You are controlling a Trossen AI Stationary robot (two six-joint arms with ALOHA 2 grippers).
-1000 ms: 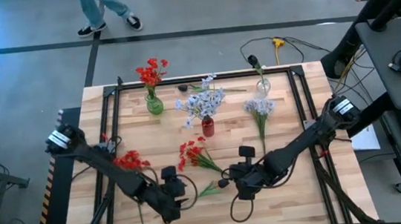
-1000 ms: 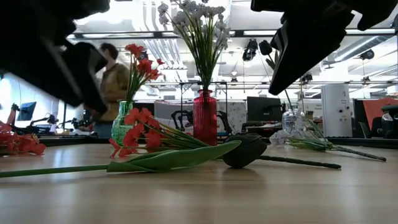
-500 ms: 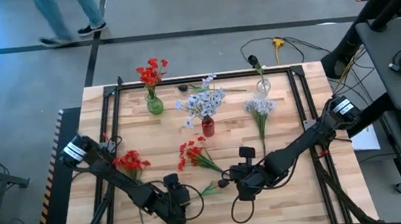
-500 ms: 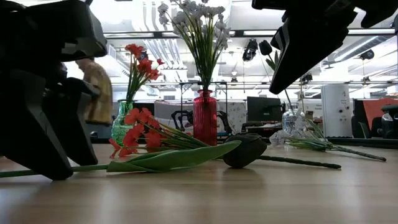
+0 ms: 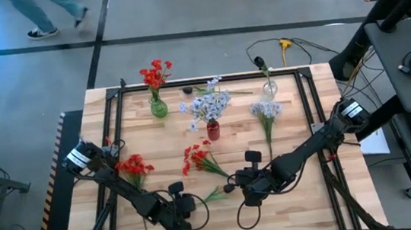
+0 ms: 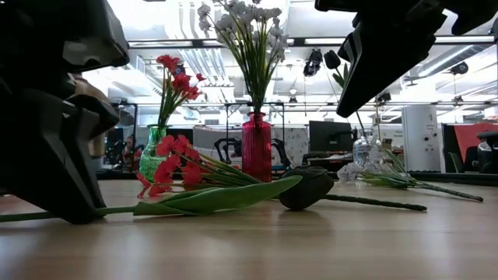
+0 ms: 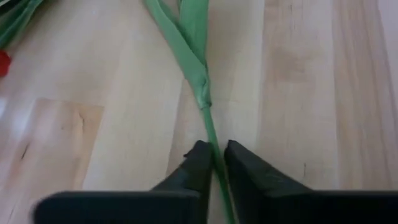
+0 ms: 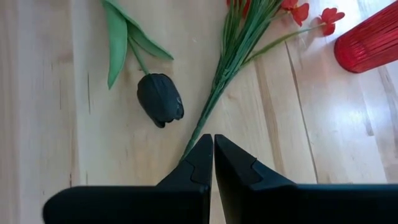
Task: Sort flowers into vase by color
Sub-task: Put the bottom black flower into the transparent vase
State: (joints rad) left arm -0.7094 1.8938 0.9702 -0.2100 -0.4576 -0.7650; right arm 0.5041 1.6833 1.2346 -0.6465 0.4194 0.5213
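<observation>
Wooden planks fill the middle of your high view, ringed by a black frame (image 5: 118, 132), with grey floor beyond where a person's legs (image 5: 48, 10) pass at the upper left. At lower left of that frame, your left gripper (image 7: 214, 163) is down on the table (image 5: 306, 196), its fingers pinching the thin green stalk of the dark tulip (image 8: 160, 98); gripping low on the stalk looks meant to let the bloom go up and the stem drop into a vase. Just above it lies a loose red bunch (image 5: 134, 166), and further up the green vase (image 5: 158, 106) holds red blooms. At centre, the red vase (image 5: 213, 130) carries pale blue-white flowers (image 5: 206, 106), with a second red spray (image 5: 196, 158) lying below it. Right of centre, your right gripper (image 8: 213, 151) hovers near the tulip head, fingers pressed together and holding nothing, apparently waiting. At upper right, a clear vase (image 5: 268, 88) stands above a loose pale stem (image 5: 266, 113).
</observation>
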